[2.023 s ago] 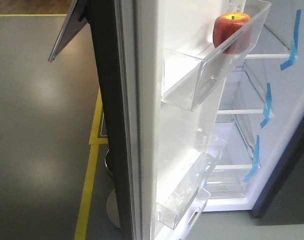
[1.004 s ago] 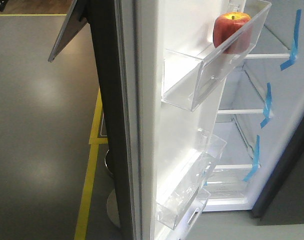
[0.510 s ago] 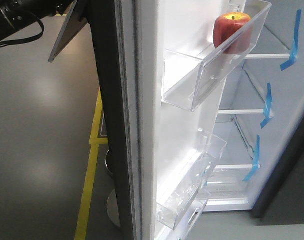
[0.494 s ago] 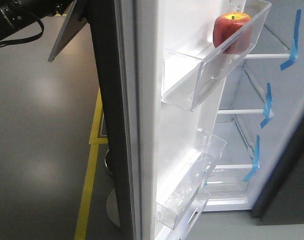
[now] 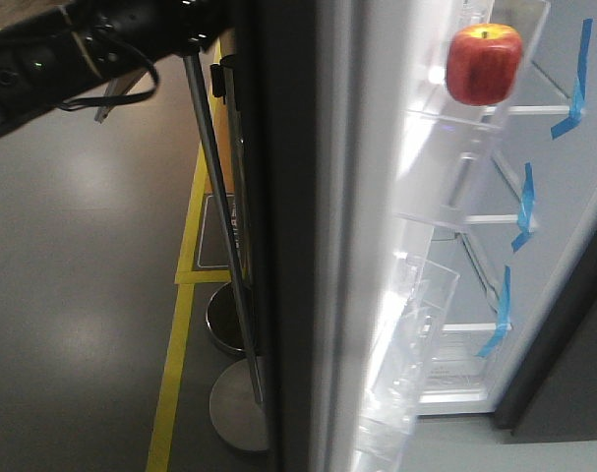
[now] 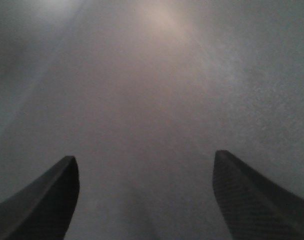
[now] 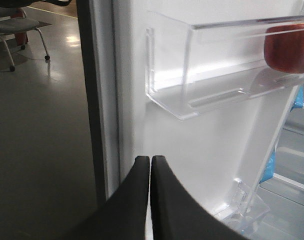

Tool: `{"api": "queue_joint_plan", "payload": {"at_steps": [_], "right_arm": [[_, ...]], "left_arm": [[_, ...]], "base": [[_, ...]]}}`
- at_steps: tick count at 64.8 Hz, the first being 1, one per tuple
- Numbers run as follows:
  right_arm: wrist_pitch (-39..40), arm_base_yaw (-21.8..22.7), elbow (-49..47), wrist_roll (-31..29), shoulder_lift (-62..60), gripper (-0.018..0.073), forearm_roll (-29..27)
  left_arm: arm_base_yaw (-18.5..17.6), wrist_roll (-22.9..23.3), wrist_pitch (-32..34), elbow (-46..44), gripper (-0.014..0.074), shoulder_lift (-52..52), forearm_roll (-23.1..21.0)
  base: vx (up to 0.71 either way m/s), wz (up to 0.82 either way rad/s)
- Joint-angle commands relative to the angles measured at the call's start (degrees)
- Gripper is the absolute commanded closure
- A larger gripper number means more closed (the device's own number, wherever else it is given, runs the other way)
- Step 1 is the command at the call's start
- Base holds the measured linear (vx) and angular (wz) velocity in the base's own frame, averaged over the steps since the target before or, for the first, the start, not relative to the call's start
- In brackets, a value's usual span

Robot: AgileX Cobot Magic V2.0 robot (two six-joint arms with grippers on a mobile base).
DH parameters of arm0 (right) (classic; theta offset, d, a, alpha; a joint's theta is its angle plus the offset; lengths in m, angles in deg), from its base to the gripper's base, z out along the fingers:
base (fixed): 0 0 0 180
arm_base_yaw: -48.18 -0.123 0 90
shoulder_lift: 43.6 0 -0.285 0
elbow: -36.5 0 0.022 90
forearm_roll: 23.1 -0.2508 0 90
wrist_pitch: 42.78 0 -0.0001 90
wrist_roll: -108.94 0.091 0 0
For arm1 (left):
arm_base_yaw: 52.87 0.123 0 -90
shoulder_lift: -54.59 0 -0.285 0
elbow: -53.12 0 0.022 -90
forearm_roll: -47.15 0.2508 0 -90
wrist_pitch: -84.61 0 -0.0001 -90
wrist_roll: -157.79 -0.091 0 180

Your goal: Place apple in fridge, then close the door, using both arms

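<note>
Right wrist view: apple (image 7: 291,47) rests in door bin (image 7: 192,95); right tool (image 7: 150,160) bottom centre, closed.

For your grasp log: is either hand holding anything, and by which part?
Nothing. Left hand open, right hand shut empty; round red apple rests in clear door bin.

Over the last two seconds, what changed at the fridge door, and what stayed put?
The door has swung partway toward closing and now shows almost edge-on. The left arm came in from the upper left and reaches to the door's outer side. The apple stays in the upper door bin; the blue tape strips are unchanged.
</note>
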Motion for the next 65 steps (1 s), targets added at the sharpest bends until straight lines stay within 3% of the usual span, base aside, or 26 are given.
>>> {"api": "queue_joint_plan", "payload": {"at_steps": [1, 10, 21, 32, 41, 49, 59, 65], "right_arm": [[3.54, 0.17, -1.34, 0.06, 0.35, 0.0564, -1.98], [3.54, 0.17, -1.34, 0.06, 0.35, 0.0564, -1.98], [4.97, 0.17, -1.34, 0.06, 0.35, 0.0564, -1.98], [13.05, 0.17, -1.34, 0.11, 0.62, 0.0553, -0.85], [22.16, 0.17, -1.71, 0.24, 3.18, 0.0484, 2.14], [30.68, 0.17, -2.22, 0.24, 8.74, 0.034, 2.14], [39.52, 0.17, -7.45, 0.24, 19.26, 0.0097, 2.08], [46.4, 0.17, -12.07, 0.24, 26.31, 0.0021, 1.44]], "left_arm": [[-5.35, -0.11, 5.8, -1.95, 0.0054, -2.66, -0.73], [-12.67, -2.91, 2.19, -1.95, 0.0054, -2.38, -0.17], [-14.38, -5.18, -0.7, -1.95, 0.0063, -2.71, 2.83], [-10.68, -4.77, -3.57, -1.95, 0.0089, -3.71, 8.82], [-6.86, -4.59, -6.48, -1.95, 0.0118, -4.51, 13.47], [-3.55, -4.59, -7.59, -1.95, 0.0136, -5.25, 17.33], [1.26, -4.59, -11.1, -1.95, 0.0156, -6.67, 23.73], [4.65, -3.49, -13.83, -1.95, 0.0164, -7.37, 28.95]], "base": [[0.0, 0.0], [0.0, 0.0], [0.0, 0.0], [0.0, 0.0], [0.0, 0.0], [0.0, 0.0], [0.0, 0.0], [0.0, 0.0]]}}
